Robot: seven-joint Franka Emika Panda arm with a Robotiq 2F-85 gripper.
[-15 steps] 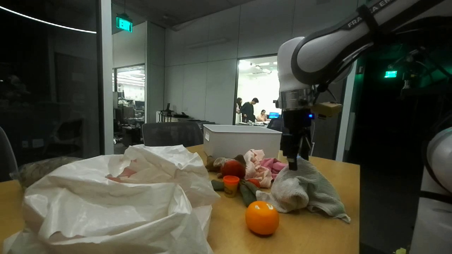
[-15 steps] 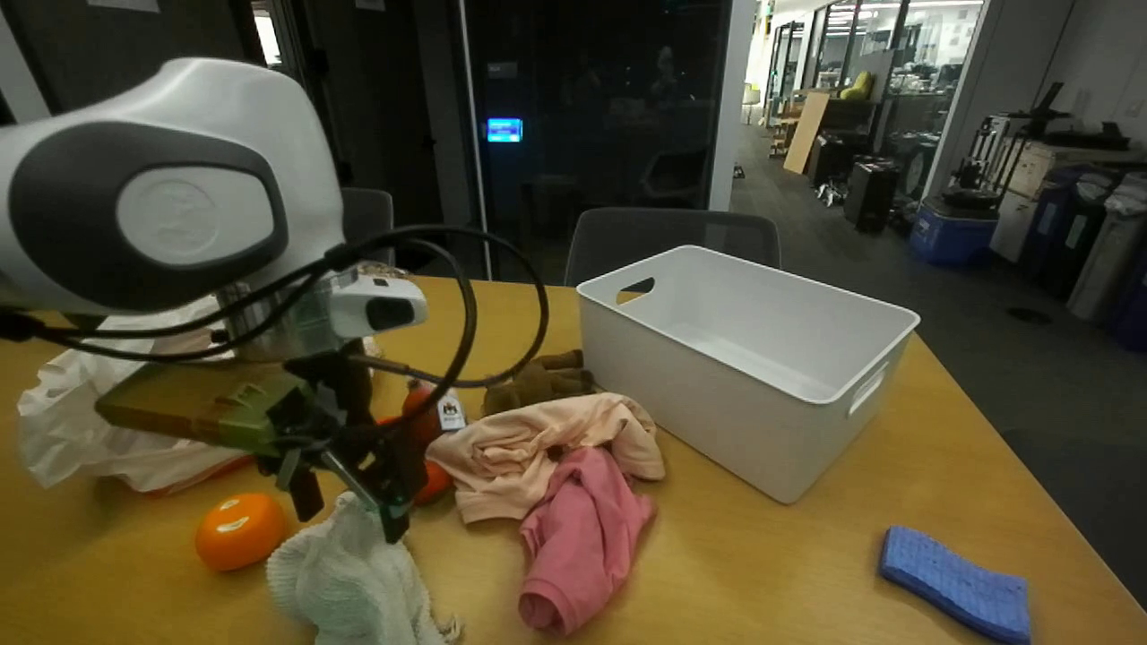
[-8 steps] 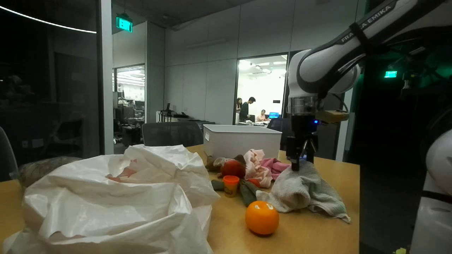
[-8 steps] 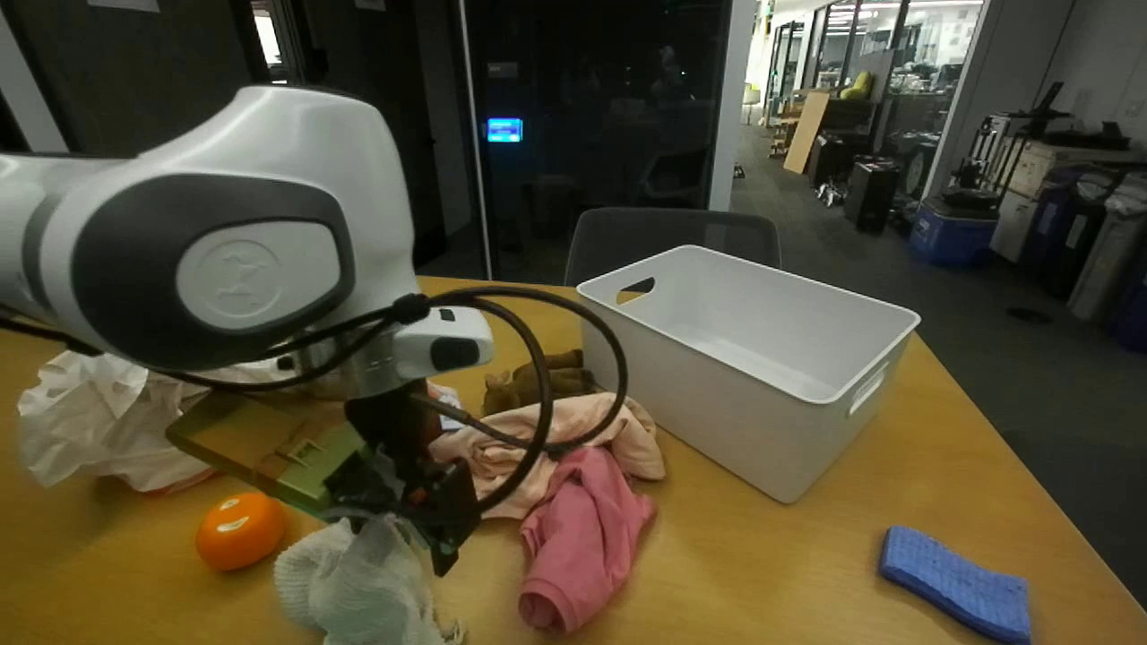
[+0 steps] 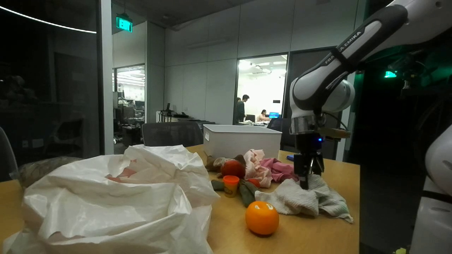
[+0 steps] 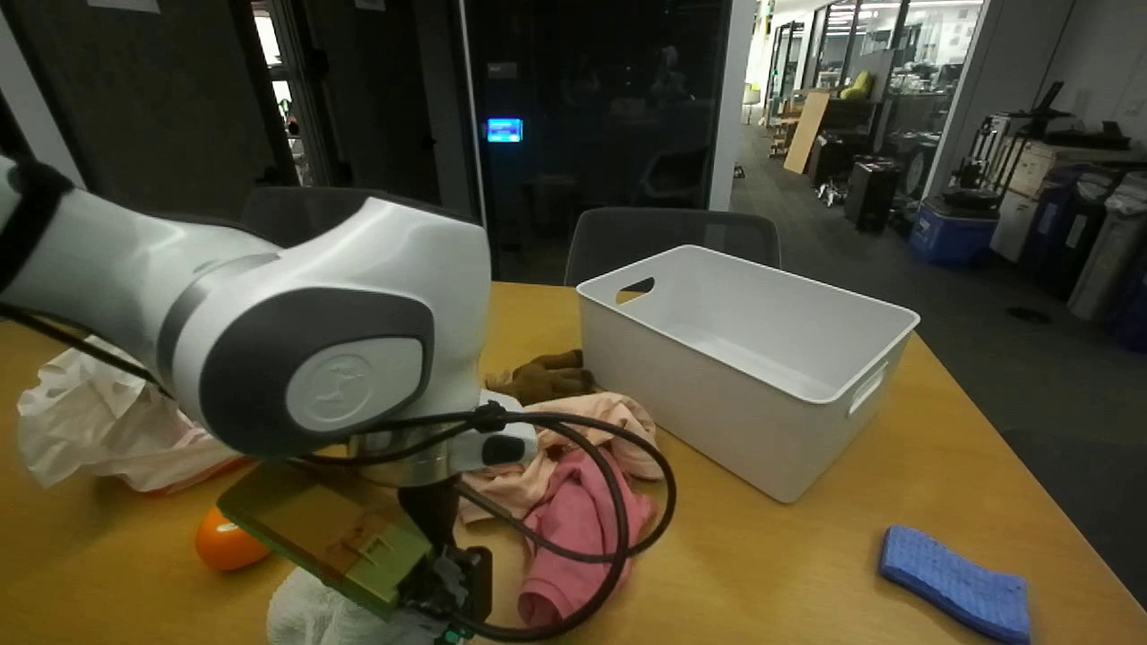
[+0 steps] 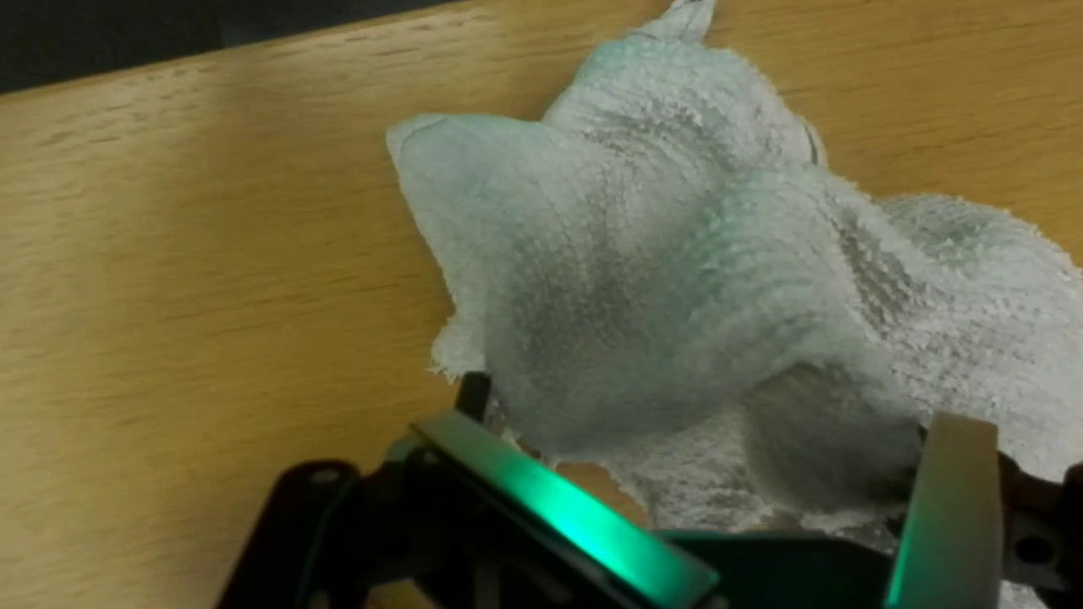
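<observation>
One gripper [image 5: 312, 179], black, pointing down, jaws spread wide, gripping nothing. Its fingers [image 7: 948, 512] stand well apart, folds of the towel [image 5: 293, 203] showing between and beyond them in the wrist view; whether they touch it cannot be told.

One towel, pale grey-white, crumpled in soft ridges, on the table [image 5: 314, 238] near its right edge in an exterior view, under the gripper.

One arm [image 5: 303, 91], white and dark, reaching in over that same edge.

One orange fruit [image 5: 262, 218], glossy, just beside the towel, farther in from that edge.

One tub [image 5: 230, 188], orange-lidded, upright, near the orange fruit.

One red item [image 5: 233, 169], round, partly hidden behind the tub.

One dark green item [image 5: 248, 192], kind unclear, just beside the tub, on its towel side.

Two cloths: peach cloth [image 5: 256, 167] and pink cloth [image 5: 280, 171], bunched, touching each other, between the towel and the bin [image 6: 699, 403].

One bin, white, open-topped, upright, near the table's far edge in both exterior views.

One brown item [image 6: 542, 381], kind unclear, against or just beside the bin's wall; which of the two cannot be told.

One blue pad [image 6: 954, 582], slightly curved, near the table's right edge in an exterior view, well apart from the gripper.

One bag [image 5: 116, 208], white, thin, crumpled, spread wide on the table's side away from the towel.
</observation>
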